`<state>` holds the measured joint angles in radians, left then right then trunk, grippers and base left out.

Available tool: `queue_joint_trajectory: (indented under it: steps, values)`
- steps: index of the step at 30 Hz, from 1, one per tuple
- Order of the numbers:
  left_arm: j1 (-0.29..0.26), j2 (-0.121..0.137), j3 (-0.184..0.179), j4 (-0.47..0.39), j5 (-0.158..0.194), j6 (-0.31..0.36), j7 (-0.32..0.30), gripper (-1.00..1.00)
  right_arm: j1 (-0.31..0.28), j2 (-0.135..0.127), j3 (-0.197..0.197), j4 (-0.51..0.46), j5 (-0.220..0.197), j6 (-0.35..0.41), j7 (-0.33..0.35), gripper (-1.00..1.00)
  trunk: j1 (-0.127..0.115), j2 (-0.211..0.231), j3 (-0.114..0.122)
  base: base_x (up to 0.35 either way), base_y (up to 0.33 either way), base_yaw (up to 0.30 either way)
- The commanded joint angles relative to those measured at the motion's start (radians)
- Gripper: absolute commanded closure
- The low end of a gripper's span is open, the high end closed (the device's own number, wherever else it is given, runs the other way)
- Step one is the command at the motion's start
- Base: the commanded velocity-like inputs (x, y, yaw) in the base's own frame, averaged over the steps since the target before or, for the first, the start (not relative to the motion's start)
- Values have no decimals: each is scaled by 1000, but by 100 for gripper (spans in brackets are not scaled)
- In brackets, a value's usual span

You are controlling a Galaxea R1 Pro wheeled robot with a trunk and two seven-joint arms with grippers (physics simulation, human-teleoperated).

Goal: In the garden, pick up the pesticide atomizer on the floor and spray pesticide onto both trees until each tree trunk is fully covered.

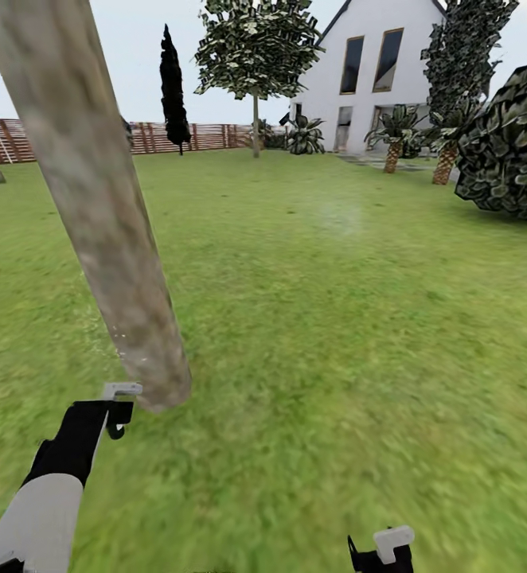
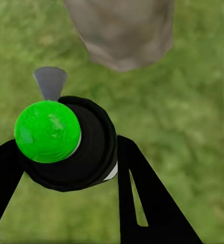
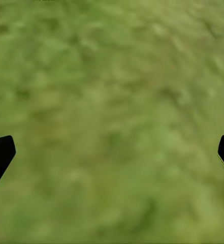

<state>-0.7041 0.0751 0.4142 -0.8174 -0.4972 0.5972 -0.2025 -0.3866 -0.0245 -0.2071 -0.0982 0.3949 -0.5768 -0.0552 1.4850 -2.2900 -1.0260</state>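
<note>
Left wrist view is showing the left claw (image 2: 66, 152) gripping the pesticide atomizer (image 2: 66, 145), green-capped here, at lower left, nozzle nearing the tree trunk (image 2: 124, 33) at top, risking collision; the right claw (image 3: 112, 152) is hanging wide over lawn (image 3: 112, 76).

A pale mottled tree trunk (image 1: 112, 215) leans across the lawn (image 1: 335, 334), the left pincer (image 1: 120, 410) just beside its base (fence (image 1: 184, 137) far behind).

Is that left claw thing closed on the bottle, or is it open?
Closed on it. In the left wrist view the left gripper has its dark fingers pressed against both sides of the pesticide atomizer, near the tree trunk.
</note>
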Motion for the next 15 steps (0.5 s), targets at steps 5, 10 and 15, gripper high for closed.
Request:
queue_joint_trajectory:
  steps: [5,10,15]
  values:
    - [-39,-51,-7,-174,-8,52,3,100,0,0,0,0,0,0,0,-100,0,0,0,0,-272,275]
    - [-96,-50,-52,-248,-10,139,2,100,0,0,0,0,0,0,0,-100,0,0,0,16,-271,90]
    - [-95,-49,-64,-250,-12,161,1,100,0,-1,0,0,1,0,0,-100,0,0,0,36,-169,1]
